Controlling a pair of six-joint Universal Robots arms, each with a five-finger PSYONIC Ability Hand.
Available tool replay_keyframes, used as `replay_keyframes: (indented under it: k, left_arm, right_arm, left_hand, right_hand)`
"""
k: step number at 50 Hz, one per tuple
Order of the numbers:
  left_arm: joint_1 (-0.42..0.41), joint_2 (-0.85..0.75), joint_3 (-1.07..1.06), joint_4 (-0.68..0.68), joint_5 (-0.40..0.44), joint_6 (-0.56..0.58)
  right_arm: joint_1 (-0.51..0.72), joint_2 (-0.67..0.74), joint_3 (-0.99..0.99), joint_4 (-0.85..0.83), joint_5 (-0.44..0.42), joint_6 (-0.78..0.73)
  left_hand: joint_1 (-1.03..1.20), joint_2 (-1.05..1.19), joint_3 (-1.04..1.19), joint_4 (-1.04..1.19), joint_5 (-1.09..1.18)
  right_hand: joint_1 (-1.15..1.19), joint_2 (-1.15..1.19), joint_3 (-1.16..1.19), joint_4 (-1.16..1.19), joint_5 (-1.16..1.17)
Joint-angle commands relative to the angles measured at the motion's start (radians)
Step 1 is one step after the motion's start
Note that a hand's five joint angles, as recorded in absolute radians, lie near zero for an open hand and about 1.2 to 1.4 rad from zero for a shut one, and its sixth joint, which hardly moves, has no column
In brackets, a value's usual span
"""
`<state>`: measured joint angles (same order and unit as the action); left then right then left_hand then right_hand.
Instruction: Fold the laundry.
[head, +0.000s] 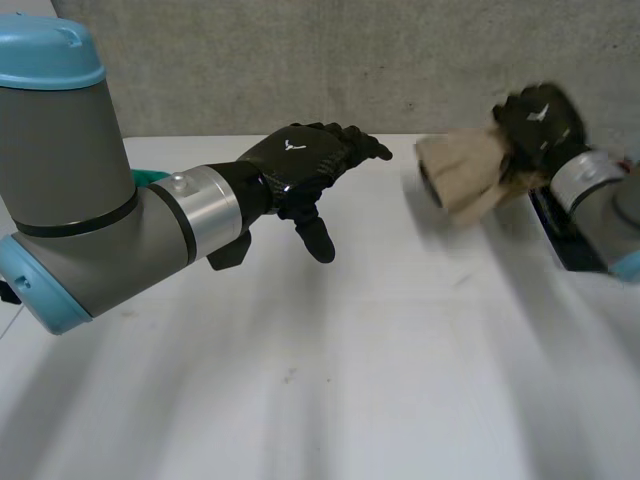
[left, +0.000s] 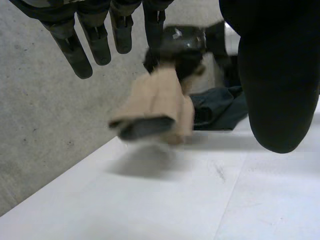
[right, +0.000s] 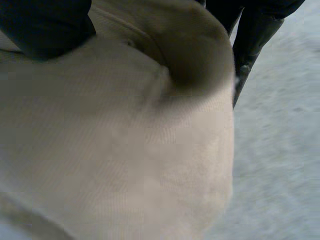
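A beige cloth (head: 463, 177) hangs bunched above the white table (head: 380, 350) at the far right, and my right hand (head: 538, 122) is shut on its upper end. In the right wrist view the cloth (right: 125, 150) fills the space under the palm, with the thumb (right: 45, 22) and fingers (right: 250, 35) curled round it. My left hand (head: 300, 165) floats above the table's middle left, open and holding nothing, well apart from the cloth. From the left wrist, the cloth (left: 155, 107) dangles beyond my straight fingers (left: 82, 42), gripped by the right hand (left: 177, 47).
A dark garment (left: 220, 107) lies on the table to the right of the beige cloth. A black flat object (head: 565, 240) sits at the table's right edge under my right arm. A grey concrete wall (head: 350, 60) runs along the far side.
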<state>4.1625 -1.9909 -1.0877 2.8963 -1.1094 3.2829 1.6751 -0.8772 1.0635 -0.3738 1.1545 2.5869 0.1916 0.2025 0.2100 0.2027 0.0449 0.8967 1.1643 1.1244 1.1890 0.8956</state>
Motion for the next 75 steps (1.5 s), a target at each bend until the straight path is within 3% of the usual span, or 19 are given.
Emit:
replay_keyframes:
  k: [1,11,19,31,37,38,39,42,43,49,53,54,56,58,62,68,70,75]
  left_arm:
    - [-0.001,0.0,0.0,0.001,-0.004,0.0]
    - [-0.002,-0.006,-0.003,0.004,-0.009,-0.008]
    - [-0.004,-0.017,-0.018,0.007,-0.009,-0.008]
    - [-0.007,-0.034,-0.023,0.007,-0.01,-0.008]
    - [-0.007,-0.035,-0.021,0.014,-0.009,-0.009]
    - [-0.007,-0.035,-0.021,0.014,-0.009,-0.009]
    - [-0.007,-0.035,-0.021,0.015,-0.009,-0.009]
    - [-0.008,-0.035,-0.021,0.014,-0.01,-0.011]
    - [-0.008,-0.035,-0.021,0.014,-0.01,-0.012]
    - [-0.008,-0.026,-0.021,0.014,-0.009,-0.017]
    - [-0.007,-0.009,-0.017,0.014,-0.01,-0.017]
    - [-0.007,-0.005,-0.015,0.015,-0.01,-0.017]
    - [-0.004,0.014,-0.012,0.017,-0.017,-0.023]
    - [-0.004,0.024,-0.012,0.021,-0.027,-0.031]
    - [-0.001,0.056,-0.017,0.049,-0.082,-0.037]
    - [0.039,0.107,-0.052,0.116,-0.227,-0.034]
    - [0.079,0.123,-0.078,0.153,-0.277,-0.023]
    - [0.203,0.139,-0.133,0.242,-0.314,0.006]
  right_arm:
    - [-0.092,0.13,-0.338,-0.043,-0.021,0.151]
    - [-0.215,0.293,-0.533,-0.023,-0.111,0.165]
    - [-0.346,0.391,-0.502,0.024,-0.283,0.165]
    - [-0.54,0.374,-0.378,0.073,-0.486,0.162]
    - [-0.548,0.36,-0.356,0.099,-0.509,0.162]
    - [-0.546,0.357,-0.347,0.117,-0.506,0.162]
    - [-0.543,0.356,-0.344,0.128,-0.501,0.16]
    - [-0.541,0.334,-0.341,0.191,-0.493,0.156]
    - [-0.541,0.324,-0.341,0.208,-0.49,0.156]
    - [-0.541,0.186,-0.339,0.374,-0.388,0.154]
    - [-0.535,0.074,-0.335,0.452,-0.227,0.145]
    - [-0.526,0.037,-0.332,0.473,-0.131,0.144]
    - [-0.491,-0.002,-0.323,0.492,-0.037,0.144]
    - [-0.396,-0.064,-0.298,0.507,0.089,0.14]
    - [-0.212,-0.156,-0.222,0.498,0.238,0.145]
    - [0.019,-0.247,-0.036,0.403,0.29,0.179]
    - [0.087,-0.278,0.022,0.368,0.29,0.203]
    - [0.261,-0.313,0.176,0.26,0.295,0.219]
  left_hand:
    - [0.019,0.008,0.001,0.008,-0.009]
    - [0.022,0.011,0.003,0.011,-0.006]
    - [0.022,0.011,0.003,0.011,-0.006]
    - [0.022,0.011,0.003,0.011,-0.006]
    - [0.022,0.011,0.003,0.011,-0.006]
    - [0.022,0.011,0.003,0.011,-0.006]
    - [0.022,0.011,0.003,0.011,-0.006]
    - [0.022,0.011,0.003,0.011,-0.006]
    - [0.022,0.011,0.003,0.011,-0.006]
    - [0.016,0.005,-0.002,0.005,-0.012]
    - [0.016,0.005,-0.002,0.005,-0.012]
    - [0.013,0.002,-0.005,0.002,-0.015]
    - [0.013,0.002,-0.005,0.002,-0.015]
    - [0.01,-0.001,-0.008,-0.001,-0.018]
    - [0.01,-0.001,-0.008,-0.001,-0.018]
    - [-0.007,-0.018,-0.026,-0.019,-0.035]
    - [-0.016,-0.027,-0.035,-0.027,-0.044]
    - [-0.017,-0.028,-0.036,-0.028,-0.045]
  right_hand:
    - [0.5,0.232,0.272,0.207,0.326]
    - [0.5,0.232,0.272,0.207,0.326]
    - [0.5,0.232,0.272,0.207,0.326]
    - [0.5,0.232,0.272,0.207,0.326]
    - [0.5,0.232,0.272,0.207,0.326]
    - [0.068,-0.2,-0.16,-0.225,-0.106]
    - [-0.166,-0.434,-0.394,-0.459,-0.34]
    - [-0.722,-0.99,-0.95,-1.014,-0.896]
    - [-0.722,-0.99,-0.95,-1.014,-0.896]
    - [-0.722,-0.99,-0.95,-1.014,-0.896]
    - [-0.722,-0.99,-0.95,-1.014,-0.896]
    - [-0.722,-0.99,-0.95,-1.014,-0.896]
    - [-0.722,-0.99,-0.95,-1.014,-0.896]
    - [-0.722,-0.99,-0.95,-1.014,-0.896]
    - [-0.722,-0.99,-0.95,-1.014,-0.896]
    - [-0.722,-0.99,-0.95,-1.014,-0.896]
    - [-0.722,-0.99,-0.95,-1.014,-0.896]
    - [-0.722,-0.99,-0.95,-1.014,-0.896]
